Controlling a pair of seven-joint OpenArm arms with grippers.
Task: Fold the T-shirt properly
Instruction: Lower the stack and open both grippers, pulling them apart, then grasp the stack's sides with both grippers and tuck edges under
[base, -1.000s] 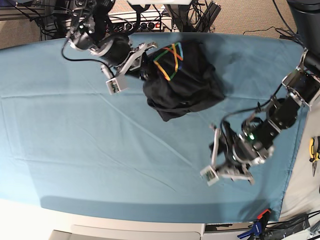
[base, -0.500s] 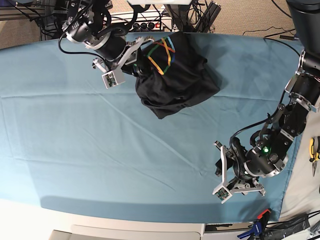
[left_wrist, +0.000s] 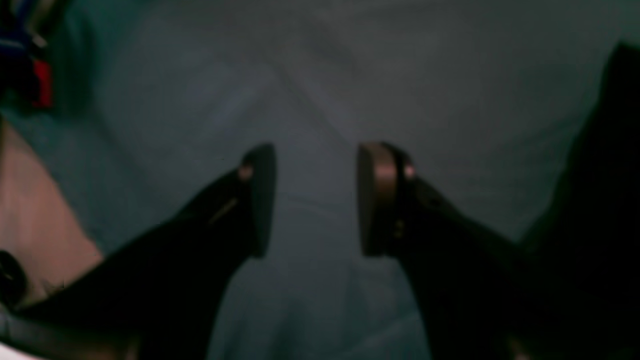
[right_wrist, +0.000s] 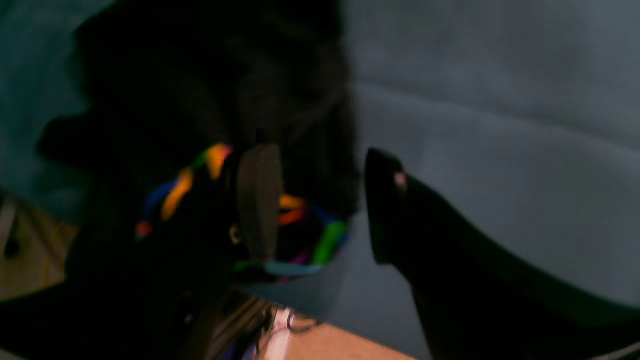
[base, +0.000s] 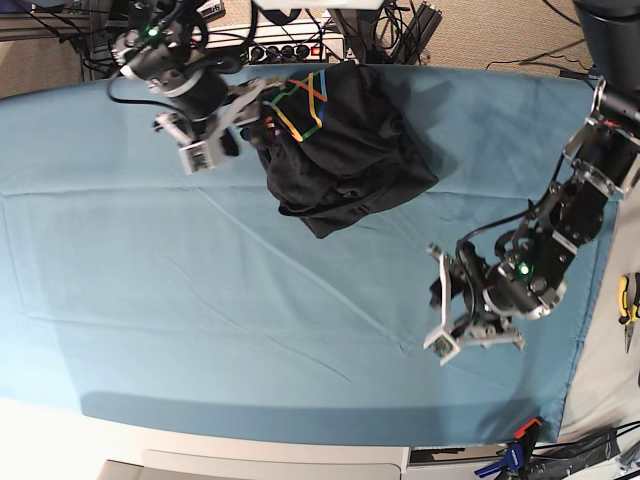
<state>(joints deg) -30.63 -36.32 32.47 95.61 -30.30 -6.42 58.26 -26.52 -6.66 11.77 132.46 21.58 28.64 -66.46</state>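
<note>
At the far left of the base view, near the table's back edge, the right gripper (base: 232, 128) is hanging just beside the T-shirt (base: 345, 150), its jaws standing spread. In the right wrist view the right gripper (right_wrist: 320, 200) is showing a clear gap between its fingers; one finger (right_wrist: 257, 200) is lying against the black cloth by the rainbow print, the other is sitting over the teal table cloth (right_wrist: 500, 100), and nothing is being pinched between them. The T-shirt (right_wrist: 210, 100) is lying bunched in a rumpled heap on the table cloth (base: 200, 300) toward the back middle of the table, with its coloured line print facing up at the end nearest the right gripper. Further right, well apart from the shirt, the left gripper (base: 440, 315) is hovering over bare table cloth near the front right corner. In the left wrist view the left gripper (left_wrist: 315, 200) is holding its jaws spread with only teal cloth (left_wrist: 350, 75) showing between them.
</note>
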